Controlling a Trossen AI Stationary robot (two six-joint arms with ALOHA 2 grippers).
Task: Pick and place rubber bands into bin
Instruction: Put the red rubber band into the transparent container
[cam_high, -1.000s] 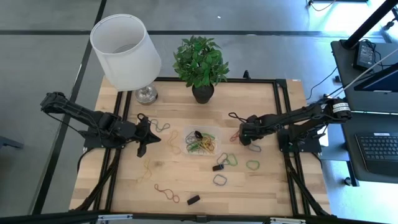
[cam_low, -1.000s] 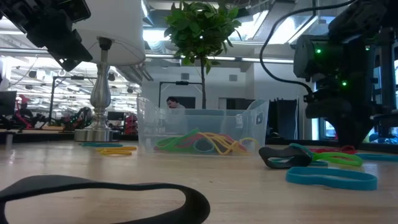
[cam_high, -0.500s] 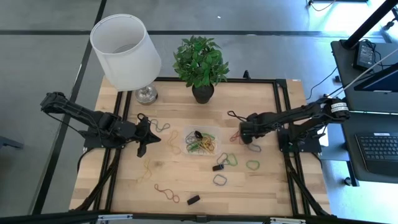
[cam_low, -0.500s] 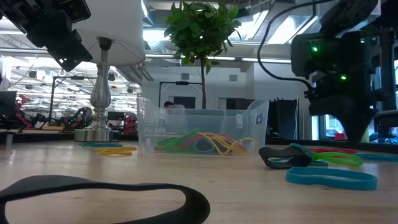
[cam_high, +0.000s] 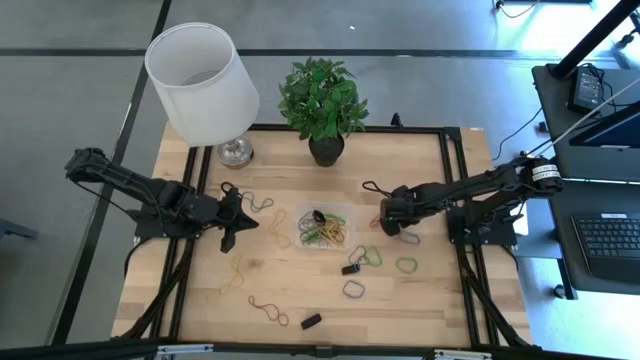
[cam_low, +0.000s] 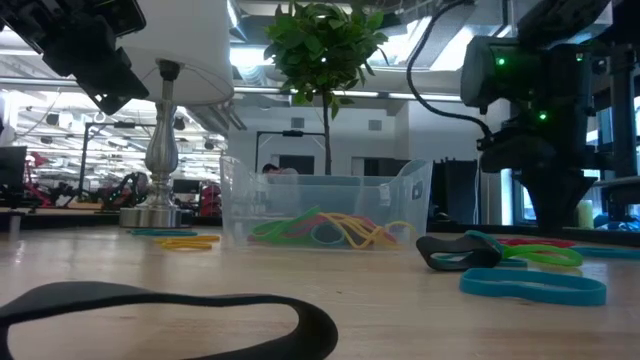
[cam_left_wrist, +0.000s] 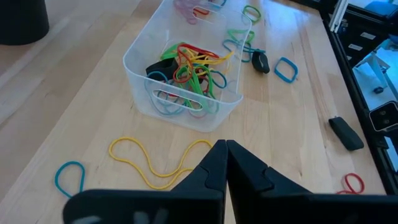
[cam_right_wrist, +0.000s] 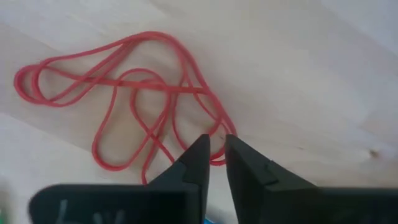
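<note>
The right gripper (cam_right_wrist: 213, 144) hangs low over the wooden table (cam_right_wrist: 298, 68), fingers a narrow slit apart, tips at a tangled red rubber band (cam_right_wrist: 134, 87); whether they pinch it I cannot tell. The clear plastic bin (cam_high: 322, 226) sits nearby, holding coloured bands.

No readable text, label or number anywhere.

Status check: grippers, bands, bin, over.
Right gripper low over red band, narrowly parted, nothing held. Left gripper shut, waiting beside bin. Nothing in the way.
</note>
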